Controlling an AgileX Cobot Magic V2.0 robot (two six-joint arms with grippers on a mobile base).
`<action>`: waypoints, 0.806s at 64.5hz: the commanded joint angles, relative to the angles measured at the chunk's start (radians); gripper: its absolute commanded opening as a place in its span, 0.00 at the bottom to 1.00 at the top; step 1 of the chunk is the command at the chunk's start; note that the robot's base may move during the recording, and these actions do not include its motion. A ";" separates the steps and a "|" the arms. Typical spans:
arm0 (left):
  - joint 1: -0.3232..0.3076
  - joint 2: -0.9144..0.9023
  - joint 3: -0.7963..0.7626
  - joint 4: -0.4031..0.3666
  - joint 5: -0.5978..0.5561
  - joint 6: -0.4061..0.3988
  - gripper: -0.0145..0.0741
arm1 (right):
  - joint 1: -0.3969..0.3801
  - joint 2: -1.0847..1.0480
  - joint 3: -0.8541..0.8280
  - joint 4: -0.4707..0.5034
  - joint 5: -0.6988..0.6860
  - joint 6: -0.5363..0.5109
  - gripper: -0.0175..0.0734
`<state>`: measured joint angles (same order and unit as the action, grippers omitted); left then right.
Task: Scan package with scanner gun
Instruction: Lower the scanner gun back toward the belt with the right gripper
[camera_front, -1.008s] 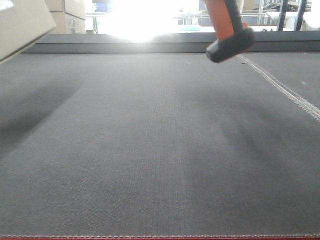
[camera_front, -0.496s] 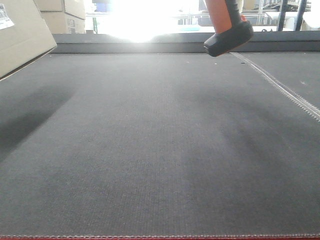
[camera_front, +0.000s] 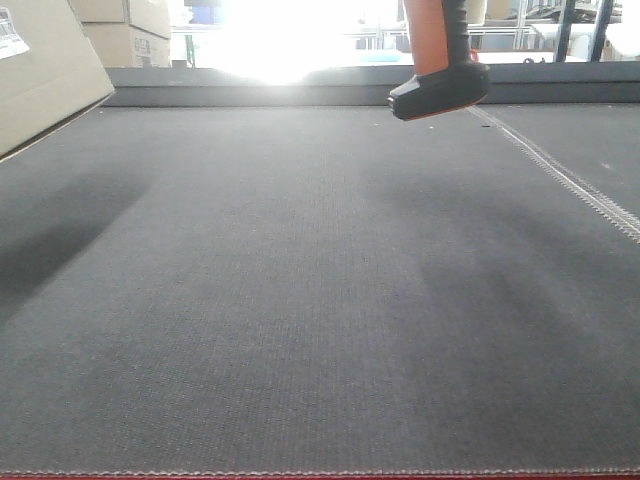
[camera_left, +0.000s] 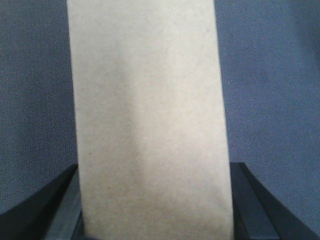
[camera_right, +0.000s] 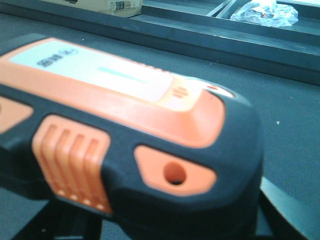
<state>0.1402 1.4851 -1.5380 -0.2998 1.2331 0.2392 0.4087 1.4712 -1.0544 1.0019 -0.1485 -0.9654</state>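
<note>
**Left gripper**: pressed together on the package. The plain beige face fills the gap between my fingers, with one dark finger hard against each side edge. The package runs lengthwise away from my wrist. Grey mat shows past it on both sides.

**Right gripper**: the scanner gun lies directly over it, so close that it is blurred. Its orange top panel, ribbed orange pad and black casing face my wrist. Dark finger parts show under the body at the lower corners. The pads themselves are hidden, but the grip appears to be closed on the scanner gun.

**Front view:** below my right gripper, the orange handle and flat black foot hang clear of the mat, with the foot tilted. The package sits at the opposite edge of the frame, well apart from the scanner gun. A white label is on its visible face. A stitched seam crosses the mat on the scanner gun's side.

**Beyond my right gripper:** a raised dark ledge borders the mat. Past it are a labelled carton and a crumpled plastic bag. In the front view, stacked boxes stand behind the package, beside strong glare.
</note>
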 joint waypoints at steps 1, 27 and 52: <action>-0.004 -0.011 -0.001 -0.015 -0.012 -0.007 0.04 | -0.006 -0.014 -0.018 0.007 -0.068 0.007 0.02; -0.004 -0.011 -0.001 -0.015 -0.012 -0.007 0.04 | -0.010 0.069 0.016 0.005 -0.126 0.126 0.02; -0.004 -0.011 -0.001 -0.015 -0.012 -0.007 0.04 | -0.024 0.090 0.018 -0.175 -0.147 0.313 0.02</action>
<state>0.1402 1.4851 -1.5380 -0.2998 1.2331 0.2372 0.3905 1.5739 -1.0284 0.9233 -0.2446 -0.6740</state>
